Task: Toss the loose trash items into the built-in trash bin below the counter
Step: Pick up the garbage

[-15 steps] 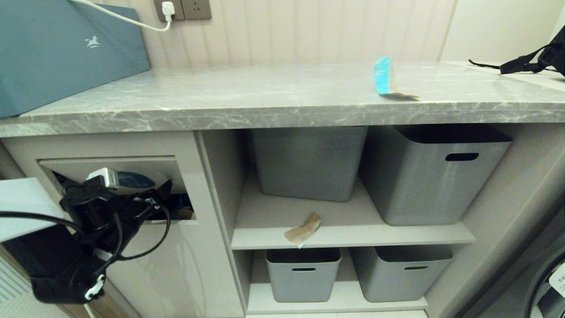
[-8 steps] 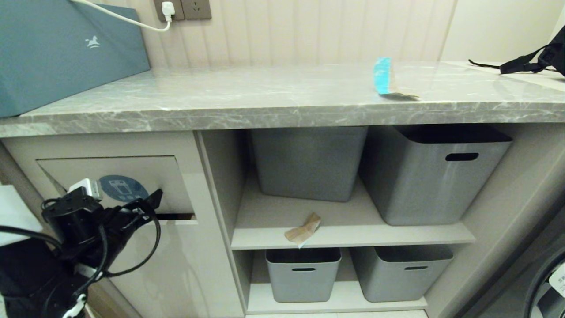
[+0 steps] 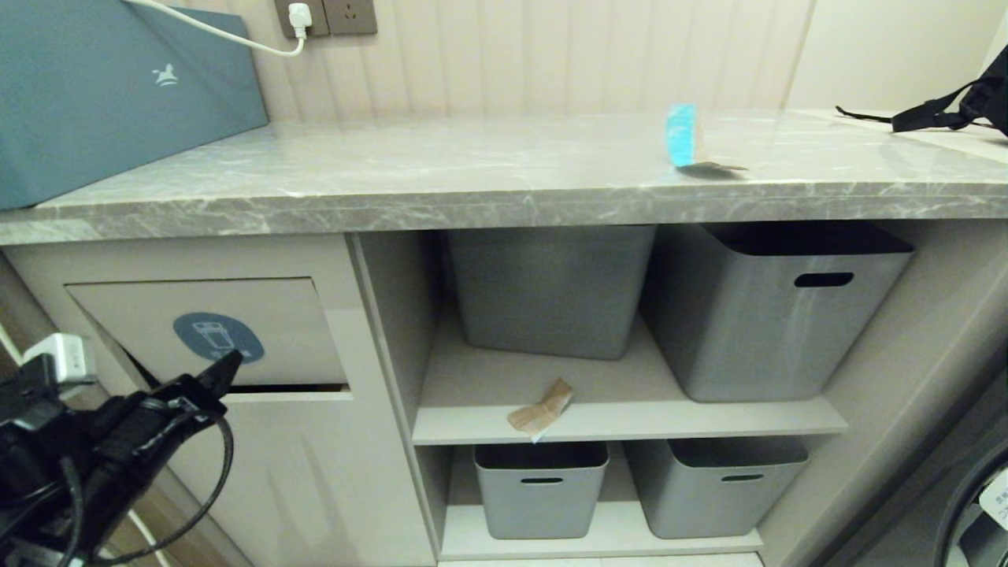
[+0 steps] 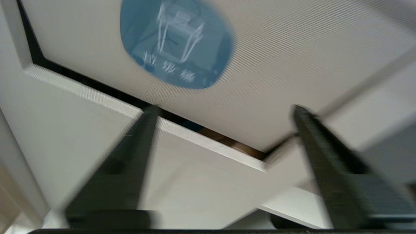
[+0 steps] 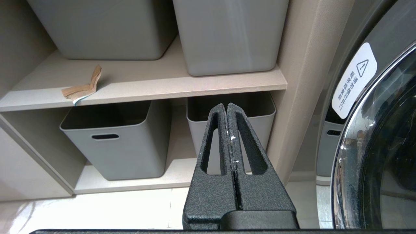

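The built-in trash bin's flap (image 3: pixel 260 315) with its blue oval badge (image 3: pixel 219 337) hangs almost flush, leaving a dark gap along its lower edge. My left gripper (image 3: pixel 220 374) is just below and left of the badge, open and empty. In the left wrist view the fingers (image 4: pixel 139 139) stand wide apart before the badge (image 4: pixel 177 42), and a brown sliver (image 4: pixel 227 141) shows in the gap. One brown scrap (image 3: pixel 542 411) lies at the middle shelf's front edge. A cyan scrap (image 3: pixel 683 135) stands on the counter (image 3: pixel 472 181). My right gripper (image 5: pixel 226 105) is shut and parked low before the lower tubs.
Grey tubs fill the shelves: two above (image 3: pixel 551 291) (image 3: pixel 776 307) and two below (image 3: pixel 542 488) (image 3: pixel 713 484). A teal box (image 3: pixel 110 87) leans at the counter's back left under a plugged-in cable. A black strap (image 3: pixel 937 114) lies far right. A washing machine door (image 5: pixel 377 146) stands to the right.
My left gripper has drawn back out of the bin's opening, down and to the left. The flap has swung back almost shut, and the badge shows mostly.
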Available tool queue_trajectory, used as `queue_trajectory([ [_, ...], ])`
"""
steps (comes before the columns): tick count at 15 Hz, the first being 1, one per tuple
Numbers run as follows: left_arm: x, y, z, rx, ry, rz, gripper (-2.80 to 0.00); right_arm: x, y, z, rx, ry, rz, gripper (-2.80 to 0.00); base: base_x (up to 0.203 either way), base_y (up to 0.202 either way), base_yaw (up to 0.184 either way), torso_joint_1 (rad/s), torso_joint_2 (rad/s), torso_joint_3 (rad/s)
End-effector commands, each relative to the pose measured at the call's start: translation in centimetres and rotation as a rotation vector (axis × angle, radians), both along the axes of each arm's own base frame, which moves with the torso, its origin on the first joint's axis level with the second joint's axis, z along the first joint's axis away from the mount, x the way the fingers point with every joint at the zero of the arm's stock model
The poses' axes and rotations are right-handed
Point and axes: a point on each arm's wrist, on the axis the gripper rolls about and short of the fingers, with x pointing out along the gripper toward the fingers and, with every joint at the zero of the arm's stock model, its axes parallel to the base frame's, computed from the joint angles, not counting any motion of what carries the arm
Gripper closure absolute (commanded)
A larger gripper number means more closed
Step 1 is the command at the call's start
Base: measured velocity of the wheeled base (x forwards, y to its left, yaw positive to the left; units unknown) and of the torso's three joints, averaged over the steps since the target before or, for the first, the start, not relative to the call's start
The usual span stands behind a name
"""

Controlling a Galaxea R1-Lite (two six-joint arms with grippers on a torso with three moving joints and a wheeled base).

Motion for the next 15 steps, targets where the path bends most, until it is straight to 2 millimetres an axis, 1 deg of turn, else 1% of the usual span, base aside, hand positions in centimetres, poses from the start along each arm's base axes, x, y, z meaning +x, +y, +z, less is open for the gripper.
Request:
queue_trajectory([
  [1,-2.7,0.0,2.4,0.0,-0.11,-0.011,0.0,0.0,0.0,0.0,0.0,0.002,-0.001,0.0,0.0,0.0,0.0,0.0,0.0,0.0],
  [4,-6.4,0.0,3.8,0.027,-0.121,-0.059,0.0,0.0,0.0,0.0,0.0,0.002,-0.001,0.0,0.0,0.0,0.0,0.0,0.0,0.0],
  [5,-7.9,-0.1,4.0,0.043,-0.102,-0.087,0.0,0.0,0.0,0.0,0.0,0.002,-0.001,0.0,0.0,0.0,0.0,0.0,0.0,0.0],
  [7,-11.5,-0.2,3.6,0.09,-0.041,-0.142,0.0,0.0,0.0,0.0,0.0,0.002,-0.001,0.0,0.0,0.0,0.0,0.0,0.0,0.0],
  [9,-15.4,-0.3,2.4,0.151,0.011,-0.177,0.0,0.0,0.0,0.0,0.0,0.002,-0.001,0.0,0.0,0.0,0.0,0.0,0.0,0.0],
  [11,-19.2,-0.3,0.5,0.219,0.019,-0.194,0.0,0.0,0.0,0.0,0.0,0.002,-0.001,0.0,0.0,0.0,0.0,0.0,0.0,0.0],
  [12,-20.7,-0.3,-0.6,0.252,0.029,-0.194,0.0,0.0,0.0,0.0,0.0,0.002,-0.001,0.0,0.0,0.0,0.0,0.0,0.0,0.0],
  [13,-21.8,-0.3,-1.6,0.28,0.045,-0.191,0.0,0.0,0.0,0.0,0.0,0.002,-0.001,0.0,0.0,0.0,0.0,0.0,0.0,0.0],
  [15,-23.4,-0.3,-3.3,0.336,-0.012,-0.173,0.0,0.0,0.0,0.0,0.0,0.002,-0.001,0.0,0.0,0.0,0.0,0.0,0.0,0.0],
])
